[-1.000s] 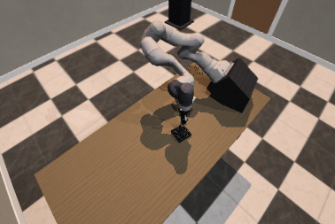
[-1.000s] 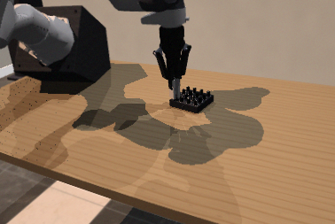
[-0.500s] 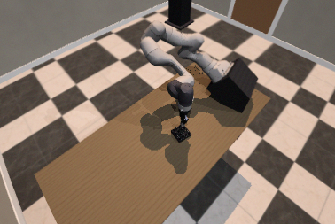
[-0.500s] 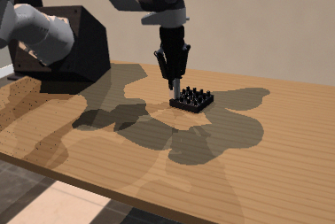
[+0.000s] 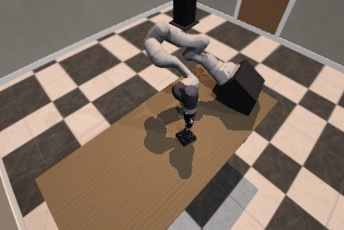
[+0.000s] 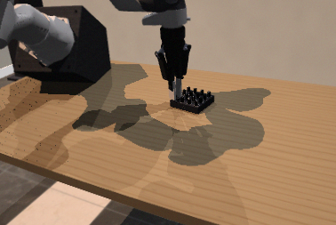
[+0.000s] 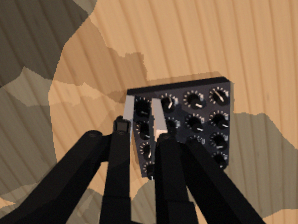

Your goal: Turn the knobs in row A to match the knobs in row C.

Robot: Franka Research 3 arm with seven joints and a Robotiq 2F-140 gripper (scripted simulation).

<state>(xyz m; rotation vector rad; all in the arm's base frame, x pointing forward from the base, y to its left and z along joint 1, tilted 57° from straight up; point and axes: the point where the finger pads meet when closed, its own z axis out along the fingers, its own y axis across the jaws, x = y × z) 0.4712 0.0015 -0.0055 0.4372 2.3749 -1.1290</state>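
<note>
So the Robotiq hand (image 5: 188, 127) (image 6: 176, 99) (image 7: 141, 109) is straddling the corner knob (image 7: 142, 107) of the knob box (image 5: 187, 137) (image 6: 193, 105) (image 7: 185, 125), one finger either side. It's sitting only a little open, nearly narrow, and I can't tell if the pads are touching the knob. In the wrist view that knob is at about 10 o'clock on the box, and the box is standing on the wooden table (image 5: 114, 154) (image 6: 276, 150) (image 7: 175, 30), just below the hand. Can't read the names or spot the socket, so I'm not calling which row this is.

Handling-wise, I'm guessing the box is light and might be skidding or twisting if the grip drags sideways. The knobs look small, stiff and maybe slick, so I'd be pinching low on the sides, centred, and turning gently, no forcing past the stops.
</note>
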